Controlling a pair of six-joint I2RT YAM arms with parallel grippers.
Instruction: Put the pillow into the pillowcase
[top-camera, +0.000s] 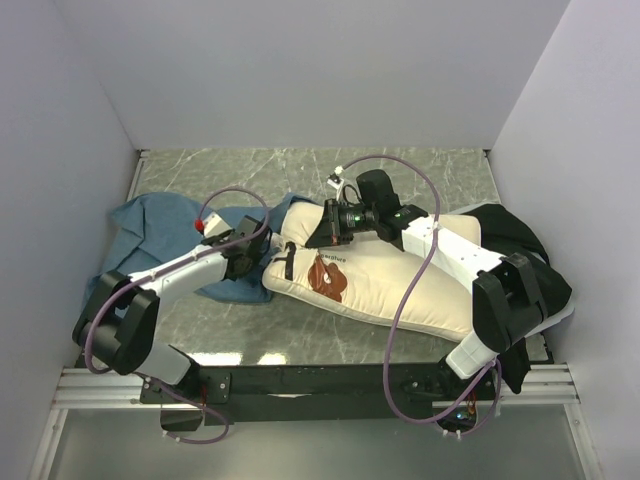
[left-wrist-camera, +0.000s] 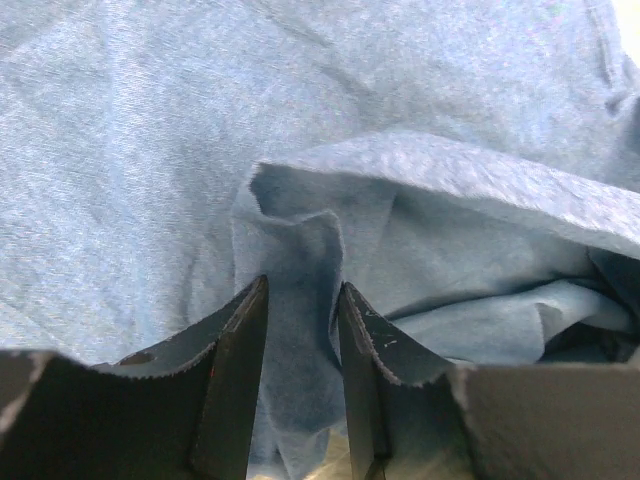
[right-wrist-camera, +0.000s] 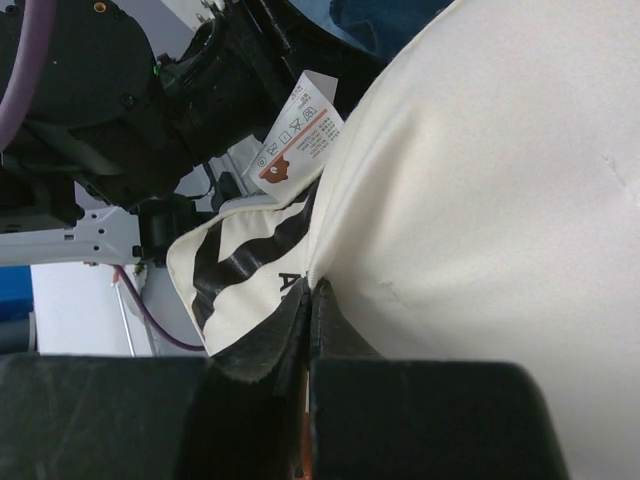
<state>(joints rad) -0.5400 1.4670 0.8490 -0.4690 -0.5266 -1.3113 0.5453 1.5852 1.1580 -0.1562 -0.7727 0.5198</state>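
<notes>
The cream-white pillow (top-camera: 400, 285) with the brown bear face lies across the middle of the table, its left end against the dusty-blue pillowcase (top-camera: 160, 228). My right gripper (top-camera: 320, 235) is at the pillow's far left corner. In the right wrist view it (right-wrist-camera: 312, 285) is shut on a pinch of the pillow's cloth (right-wrist-camera: 480, 180) beside the small tag (right-wrist-camera: 300, 135). My left gripper (top-camera: 258, 256) is at the pillowcase's right edge. In the left wrist view it (left-wrist-camera: 300, 285) is part open around a raised fold of the pillowcase (left-wrist-camera: 150, 150), beside an opening in the cloth.
A black fabric bundle (top-camera: 512, 232) lies at the right, behind my right arm. White walls close in the left, back and right. Bare marble tabletop (top-camera: 330, 170) shows behind the pillow and in front of it. The left arm (right-wrist-camera: 100, 90) is close by in the right wrist view.
</notes>
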